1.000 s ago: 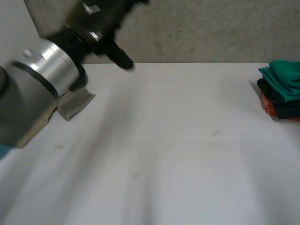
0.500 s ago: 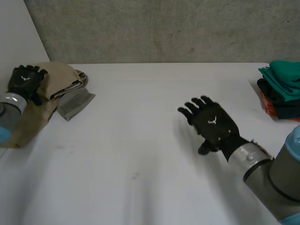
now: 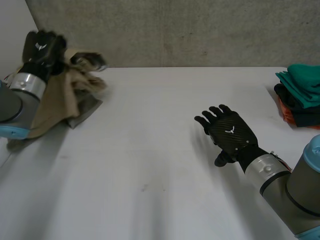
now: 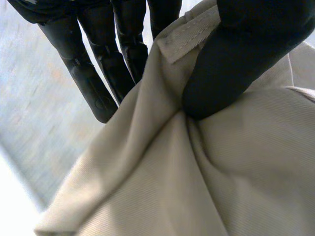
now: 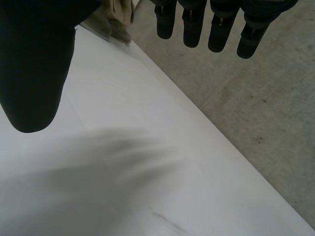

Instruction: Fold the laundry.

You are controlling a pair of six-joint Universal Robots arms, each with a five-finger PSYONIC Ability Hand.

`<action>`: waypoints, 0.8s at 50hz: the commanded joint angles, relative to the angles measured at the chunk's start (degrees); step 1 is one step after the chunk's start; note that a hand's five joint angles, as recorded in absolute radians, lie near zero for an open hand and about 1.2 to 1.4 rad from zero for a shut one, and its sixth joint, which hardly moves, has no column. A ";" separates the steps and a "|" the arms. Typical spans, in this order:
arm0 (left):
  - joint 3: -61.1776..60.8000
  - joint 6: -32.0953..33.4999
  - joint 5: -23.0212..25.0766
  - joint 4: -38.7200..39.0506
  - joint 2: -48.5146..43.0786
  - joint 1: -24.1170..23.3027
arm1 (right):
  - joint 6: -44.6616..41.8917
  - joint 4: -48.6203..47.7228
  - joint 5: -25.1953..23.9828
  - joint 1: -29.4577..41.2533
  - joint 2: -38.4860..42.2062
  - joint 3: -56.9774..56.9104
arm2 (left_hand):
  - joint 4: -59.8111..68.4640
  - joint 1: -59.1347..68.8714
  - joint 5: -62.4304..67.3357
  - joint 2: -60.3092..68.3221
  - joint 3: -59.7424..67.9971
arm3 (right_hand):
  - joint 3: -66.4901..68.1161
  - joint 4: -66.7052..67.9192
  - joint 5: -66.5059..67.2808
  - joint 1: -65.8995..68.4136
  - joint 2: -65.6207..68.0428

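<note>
A beige garment (image 3: 59, 95) hangs lifted at the table's far left corner, with my left hand (image 3: 42, 50) shut on its upper edge. In the left wrist view the thumb (image 4: 231, 64) presses a hemmed edge of the beige cloth (image 4: 197, 177) against the fingers (image 4: 88, 73). A grey cloth piece (image 3: 85, 111) lies under the beige garment on the table. My right hand (image 3: 229, 134) hovers over the table right of the middle, palm down, fingers straight and open. Its fingertips (image 5: 197, 29) and thumb (image 5: 34, 64) hold nothing in the right wrist view.
A stack of folded clothes (image 3: 302, 95), green on top of dark and orange, sits at the table's right edge. The white table (image 3: 150, 170) ends at a grey concrete wall (image 3: 200, 30) behind. A white panel (image 3: 15, 35) stands at the far left.
My left hand has shut on the beige garment and raised it off the table. The right hand has moved down and across over the table.
</note>
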 commanded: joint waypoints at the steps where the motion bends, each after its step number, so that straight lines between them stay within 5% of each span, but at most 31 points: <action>1: -10.66 -7.12 1.83 -4.10 11.61 -13.71 | 0.28 -0.04 4.33 -0.15 -0.53 -0.33 | 11.40 16.17 14.60 11.45 12.56 | -2.41 -2.52 -2.77 -2.98 -2.32; 10: -9.36 -6.59 4.39 -11.05 0.82 -28.41 | 0.54 -0.04 8.29 -3.31 -1.58 -0.86 | 10.09 14.86 13.29 10.14 11.25 | -2.41 -2.52 -2.77 -2.98 -2.32; 11: -7.88 -6.42 4.39 -13.06 -1.55 -29.46 | 0.63 -0.04 8.46 -3.66 -1.58 -0.94 | -22.73 -17.96 -19.53 -22.68 -21.56 | -2.41 -2.52 -2.77 -2.98 -2.32; 13: -7.34 -6.15 4.30 -15.09 -3.06 -30.26 | 0.89 -0.13 9.52 -4.98 -1.67 -1.21 | -41.82 -37.05 -38.62 -41.77 -40.66 | -2.41 -2.52 -2.77 -2.98 -2.32; 18: -6.80 -3.61 3.52 -22.29 -1.58 -32.89 | 2.21 0.57 14.60 -6.92 -3.25 -2.70 | -49.94 -45.17 -46.74 -49.89 -48.78 | -2.41 -2.52 -2.77 -2.98 -2.32; 23: -8.73 -3.51 0.97 -25.64 6.32 -31.76 | 3.27 5.13 16.11 -7.45 -6.76 -4.19 | -50.82 -46.05 -47.61 -50.76 -49.65 | -2.41 -2.52 -2.77 -2.98 -2.32; 31: -18.21 -3.78 -11.40 -27.84 17.84 -25.97 | 5.29 20.17 15.85 -5.87 -10.90 -8.68 | -51.32 -46.55 -48.12 -51.27 -50.16 | -2.41 -2.52 -2.77 -2.98 -2.32; 40: -22.45 -3.60 -15.83 -29.51 18.11 -24.46 | 17.15 33.54 15.41 2.57 -7.66 -13.42 | -50.82 -46.05 -47.61 -50.77 -49.65 | -2.41 -2.52 -2.77 -2.98 -2.32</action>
